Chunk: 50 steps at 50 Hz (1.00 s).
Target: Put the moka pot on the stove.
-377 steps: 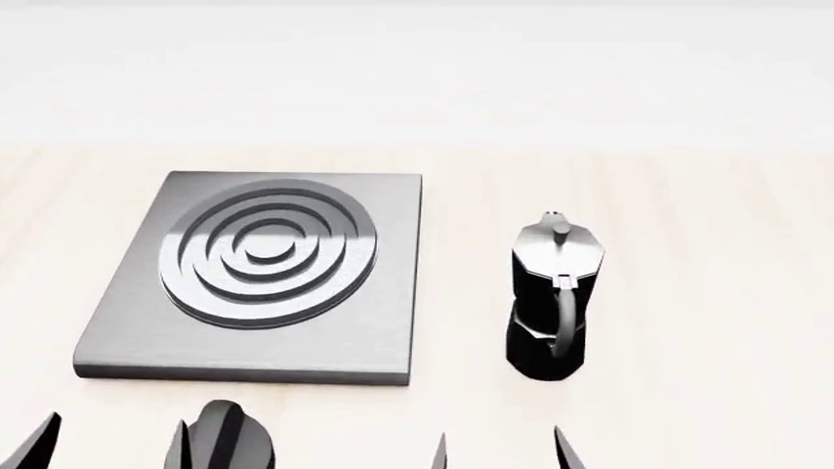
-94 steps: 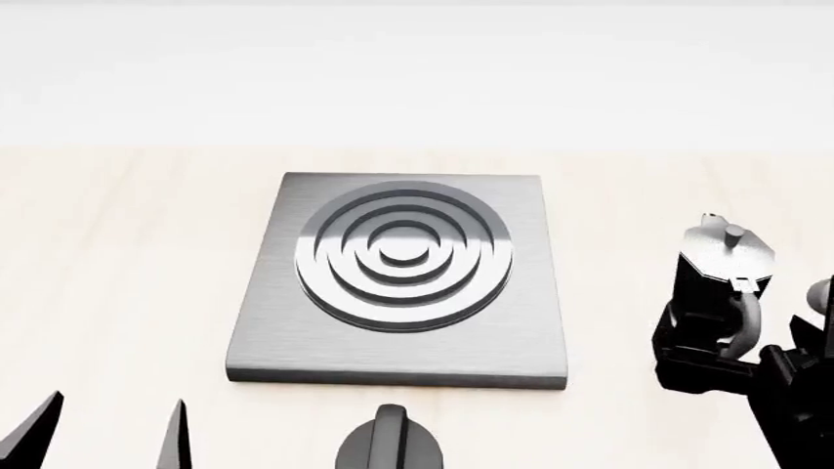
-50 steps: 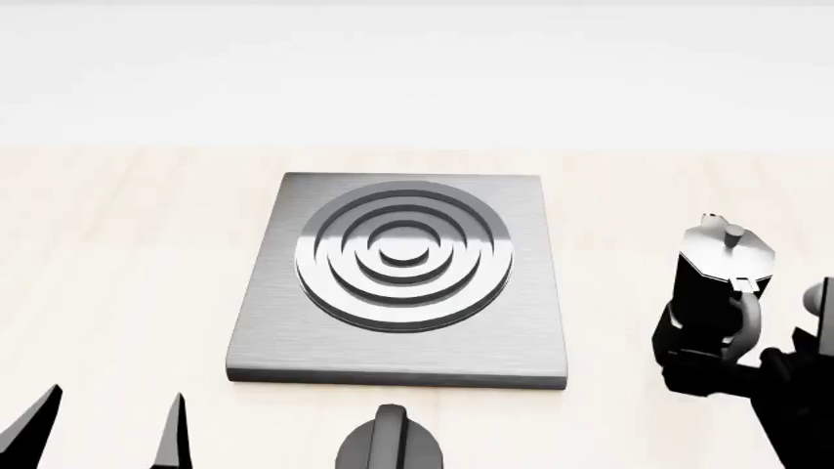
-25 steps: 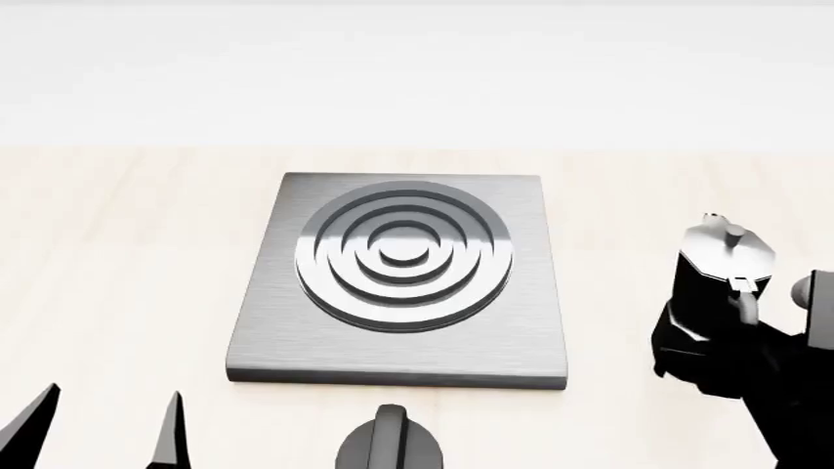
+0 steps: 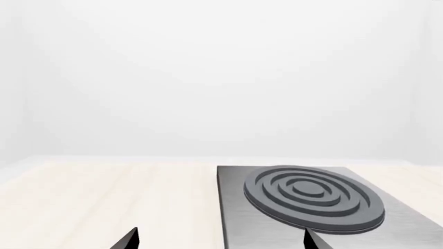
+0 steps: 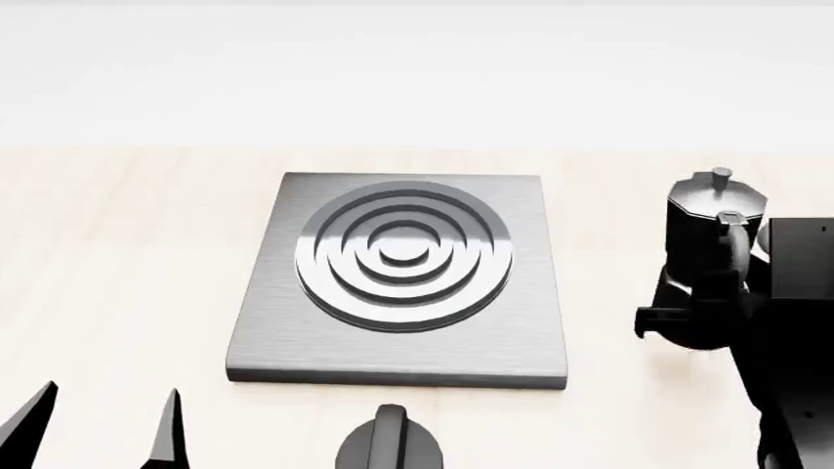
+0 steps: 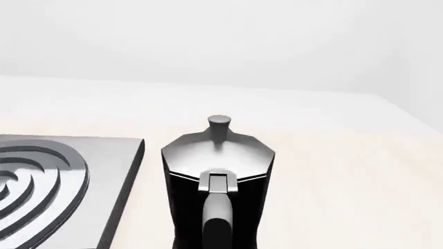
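Head view showed the right gripper [image 6: 710, 318] at the moka pot [image 6: 704, 230] (its jaws' state I couldn't tell), at three o'clock of the stove [image 6: 401, 278]; lifting seemed underway, next carrying it leftward.

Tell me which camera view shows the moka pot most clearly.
The right wrist view: the moka pot fills the middle of the frame, with lid, knob and handle plain. The head view shows it small near the edge, its lower part hidden by the right hand. The left wrist view lacks it.
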### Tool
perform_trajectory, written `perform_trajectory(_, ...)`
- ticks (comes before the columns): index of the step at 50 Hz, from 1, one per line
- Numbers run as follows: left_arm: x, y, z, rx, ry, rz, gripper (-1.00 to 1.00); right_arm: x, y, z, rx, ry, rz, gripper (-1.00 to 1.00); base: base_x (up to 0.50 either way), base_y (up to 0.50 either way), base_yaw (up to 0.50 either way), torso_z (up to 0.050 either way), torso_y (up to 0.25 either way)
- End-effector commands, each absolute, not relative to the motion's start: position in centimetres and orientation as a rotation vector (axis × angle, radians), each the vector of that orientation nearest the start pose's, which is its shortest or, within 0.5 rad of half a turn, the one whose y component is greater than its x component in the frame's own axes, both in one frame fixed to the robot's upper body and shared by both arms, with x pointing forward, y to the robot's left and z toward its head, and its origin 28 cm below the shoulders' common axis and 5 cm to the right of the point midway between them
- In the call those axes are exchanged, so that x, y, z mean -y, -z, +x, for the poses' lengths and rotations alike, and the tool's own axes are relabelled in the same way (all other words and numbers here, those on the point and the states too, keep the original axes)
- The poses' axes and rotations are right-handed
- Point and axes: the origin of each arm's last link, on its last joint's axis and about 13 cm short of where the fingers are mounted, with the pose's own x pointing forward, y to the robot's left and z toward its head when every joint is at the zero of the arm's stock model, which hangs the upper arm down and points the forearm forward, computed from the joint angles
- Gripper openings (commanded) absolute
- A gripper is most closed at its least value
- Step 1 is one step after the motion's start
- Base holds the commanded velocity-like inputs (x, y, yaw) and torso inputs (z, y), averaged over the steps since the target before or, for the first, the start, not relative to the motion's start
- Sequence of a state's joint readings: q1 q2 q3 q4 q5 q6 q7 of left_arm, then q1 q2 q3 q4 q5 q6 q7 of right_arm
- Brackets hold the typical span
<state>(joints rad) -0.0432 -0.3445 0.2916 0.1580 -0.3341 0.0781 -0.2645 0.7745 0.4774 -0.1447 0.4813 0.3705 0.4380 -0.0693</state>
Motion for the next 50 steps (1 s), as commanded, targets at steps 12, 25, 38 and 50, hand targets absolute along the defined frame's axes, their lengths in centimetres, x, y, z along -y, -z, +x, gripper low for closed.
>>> perform_trajectory(12,-21.9,-5.5,21.5,0.172,0.061,-0.043,1.00,20.2,-17.6,35.8,0.058,-0.001,-0.206,-1.00,0.00,0.00,0.00,0.000,0.001)
perform_trajectory(25,-22.0,-5.5,21.1,0.174,0.054,-0.046,1.00,16.9,-18.5,38.4,0.170,-0.065,-0.210,-1.00,0.00,0.00,0.00,0.000,0.002)
perform_trajectory(38,-21.5,-5.3,21.1,0.177,0.056,-0.039,1.00,13.9,-19.2,40.1,0.196,-0.157,-0.197,-1.00,0.00,0.00,0.00,0.000,0.001)
perform_trajectory(50,-21.5,-5.5,20.5,0.180,0.057,-0.043,1.00,11.6,-19.7,41.2,0.217,-0.240,-0.189,-1.00,0.00,0.00,0.00,0.000,0.001)
